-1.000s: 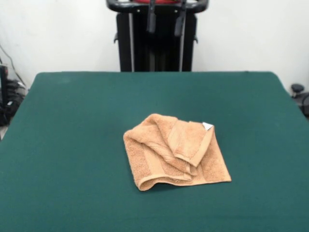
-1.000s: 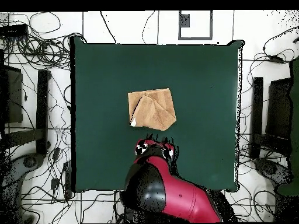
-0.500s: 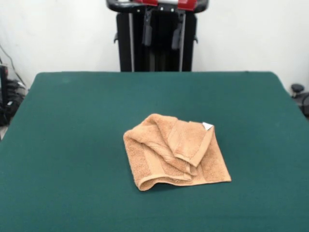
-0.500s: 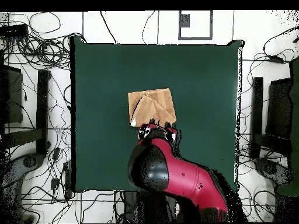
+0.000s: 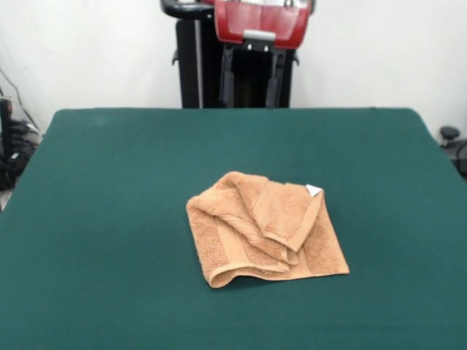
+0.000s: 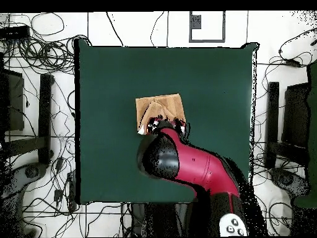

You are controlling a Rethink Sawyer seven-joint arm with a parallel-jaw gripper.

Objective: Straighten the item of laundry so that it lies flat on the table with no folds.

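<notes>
Overhead view shows my end effector (image 6: 166,126) over the 6 o'clock edge of the orange-tan towel (image 6: 160,106), my red and black arm (image 6: 192,170) covering that part of the cloth. Front view has the end effector (image 5: 253,69) high at 12 o'clock, its two dark fingers (image 5: 228,76) spread apart and holding nothing. The towel (image 5: 263,230) lies crumpled and folded over itself near the middle of the green bench (image 5: 109,219), white tag (image 5: 314,190) at its 1 o'clock corner.

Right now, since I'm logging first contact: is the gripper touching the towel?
Apart. The front view shows the gripper, jaws open, high above the table's far edge, well clear of the towel.
</notes>
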